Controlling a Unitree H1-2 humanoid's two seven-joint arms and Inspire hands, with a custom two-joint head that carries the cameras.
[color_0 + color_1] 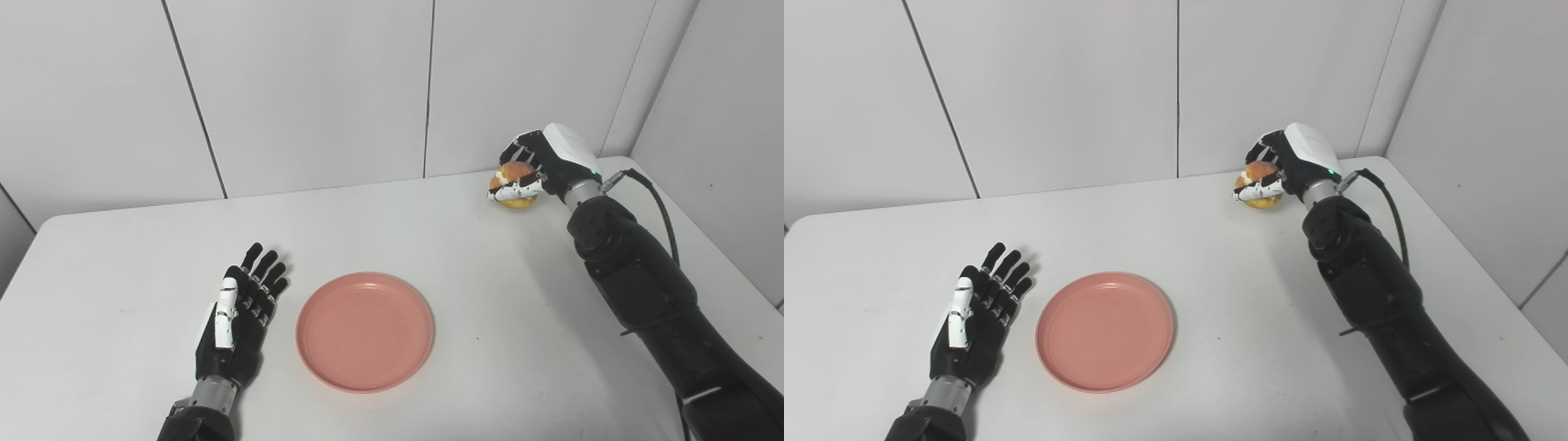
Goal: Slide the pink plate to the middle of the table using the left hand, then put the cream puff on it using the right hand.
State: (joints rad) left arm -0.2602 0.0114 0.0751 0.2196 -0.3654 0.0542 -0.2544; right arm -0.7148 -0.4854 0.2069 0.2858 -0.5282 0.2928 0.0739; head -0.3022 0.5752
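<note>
The pink plate [365, 331] lies flat near the middle of the white table, toward the front. My left hand [240, 315] rests open on the table just left of the plate, fingers straight and apart, not touching it. My right hand [539, 165] is at the far right of the table, its fingers and thumb closed around the golden cream puff [516, 184]. The puff is low, at or just above the table surface; I cannot tell which. The plate [1105, 331] and the puff [1260, 184] also show in the right eye view.
The white table [429, 245] ends at a white panelled wall behind and a wall corner at the right. A black cable [658, 202] runs along my right forearm. A few dark specks lie on the table near the plate.
</note>
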